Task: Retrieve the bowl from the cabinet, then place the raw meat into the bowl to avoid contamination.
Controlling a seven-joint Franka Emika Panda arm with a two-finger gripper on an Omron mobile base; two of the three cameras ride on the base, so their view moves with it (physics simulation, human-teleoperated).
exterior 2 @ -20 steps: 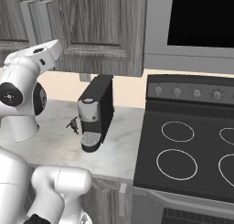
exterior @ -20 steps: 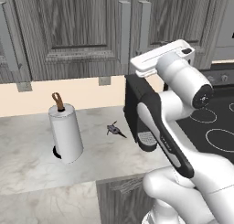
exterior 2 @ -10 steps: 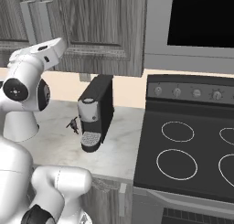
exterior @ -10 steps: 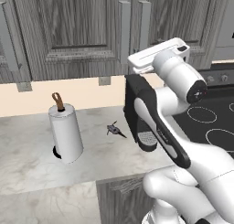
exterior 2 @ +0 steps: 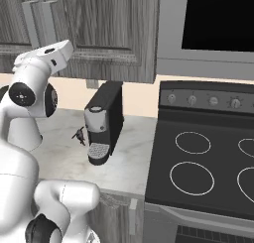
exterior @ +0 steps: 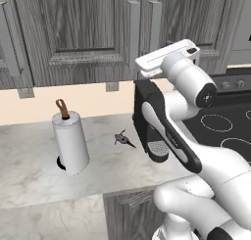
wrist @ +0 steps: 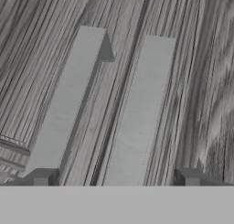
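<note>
Gripper (wrist: pixel 116 181) at closed cabinet (exterior: pixel 88 33), jaws spread wide, nothing held.

Task barely started: doors shut, so bowl not retrieved and meat not moved; opening, fetching and placing all remain. Hand view looks straight at two bar handles (wrist: pixel 66 102), side by side flanking the door seam, long axes running up the door. Raw meat (exterior: pixel 123 139) lies on counter (exterior: pixel 34 170) between paper-towel roll (exterior: pixel 71 142) and coffee machine (exterior 2: pixel 104 120), thin ends pointing roughly left-right in left base view.
</note>
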